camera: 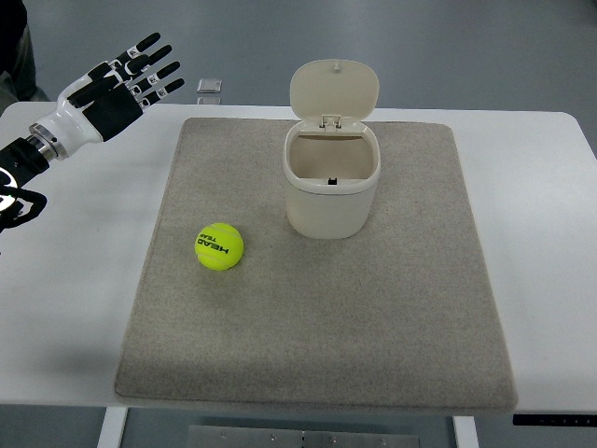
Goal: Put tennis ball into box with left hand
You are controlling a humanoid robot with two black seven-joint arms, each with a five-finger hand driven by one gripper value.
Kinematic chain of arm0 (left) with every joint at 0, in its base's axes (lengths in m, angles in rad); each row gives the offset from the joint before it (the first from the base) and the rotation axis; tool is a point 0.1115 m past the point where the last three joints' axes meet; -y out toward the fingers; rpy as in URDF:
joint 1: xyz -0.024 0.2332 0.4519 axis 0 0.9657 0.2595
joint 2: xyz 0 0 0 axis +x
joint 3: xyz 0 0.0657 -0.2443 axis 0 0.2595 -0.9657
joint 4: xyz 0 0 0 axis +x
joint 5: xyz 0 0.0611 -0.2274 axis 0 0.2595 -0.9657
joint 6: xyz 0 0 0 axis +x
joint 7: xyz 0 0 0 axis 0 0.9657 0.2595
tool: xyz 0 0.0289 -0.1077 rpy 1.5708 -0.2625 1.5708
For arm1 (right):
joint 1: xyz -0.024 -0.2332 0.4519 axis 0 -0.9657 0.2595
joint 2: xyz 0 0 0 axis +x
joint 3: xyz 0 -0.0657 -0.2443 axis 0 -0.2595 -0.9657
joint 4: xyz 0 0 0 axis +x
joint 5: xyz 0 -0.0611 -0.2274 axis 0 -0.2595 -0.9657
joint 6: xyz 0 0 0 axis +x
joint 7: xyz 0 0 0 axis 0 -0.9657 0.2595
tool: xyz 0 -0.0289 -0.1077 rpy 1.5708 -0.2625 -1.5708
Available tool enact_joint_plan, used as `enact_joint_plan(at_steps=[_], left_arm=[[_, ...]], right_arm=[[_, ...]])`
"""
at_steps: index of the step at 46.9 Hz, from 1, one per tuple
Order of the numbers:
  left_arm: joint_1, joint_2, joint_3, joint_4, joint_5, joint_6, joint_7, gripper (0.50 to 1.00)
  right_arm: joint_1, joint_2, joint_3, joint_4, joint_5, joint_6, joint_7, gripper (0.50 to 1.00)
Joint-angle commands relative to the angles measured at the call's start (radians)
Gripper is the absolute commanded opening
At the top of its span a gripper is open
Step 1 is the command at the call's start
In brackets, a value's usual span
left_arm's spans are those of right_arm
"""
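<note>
1. Because the tennis ball looks felt-covered and hollow, I judge it light, a little springy and easy to grip, though it would roll at a nudge on the flat grey mat
2. It lies on the mat at about eight o'clock from the box, near it but not touching
3. The box stands upright with its lid flipped back at twelve o'clock, the opening clear
4. The best hold is probably around the ball's widest part from above, fingers on opposite sides
5. The left robot hand sits at ten o'clock of the scene, above the bench corner, well apart from the ball
6. Its fingers are stretched out and spread, holding and touching nothing
</note>
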Motion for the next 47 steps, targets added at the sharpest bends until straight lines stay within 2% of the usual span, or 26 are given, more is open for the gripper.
enact_joint_plan(at_steps=[1,29,39,43,47], left_arm=[[-0.001,0.001,-0.001,-0.001,0.000,-0.002,0.000,0.996],[-0.005,-0.004,-0.001,0.021,0.005,0.005,-0.001,0.996],[-0.002,0.009,0.004,0.019,0.083,-0.030,-0.004,0.996],[-0.004,0.012,-0.001,0.015,0.226,-0.041,-0.035,0.994],[-0.002,0.029,-0.001,0.004,0.382,-0.041,-0.116,0.994]], right_arm=[[0.000,0.000,0.000,0.001,-0.001,0.000,0.000,0.913],[0.000,0.000,0.000,0.001,-0.001,0.000,0.000,0.913],[0.000,0.000,0.000,0.001,-0.001,0.000,0.000,0.913],[0.000,0.000,0.000,0.001,0.001,0.000,0.000,0.913],[0.000,0.000,0.000,0.001,-0.001,0.000,0.000,0.913]])
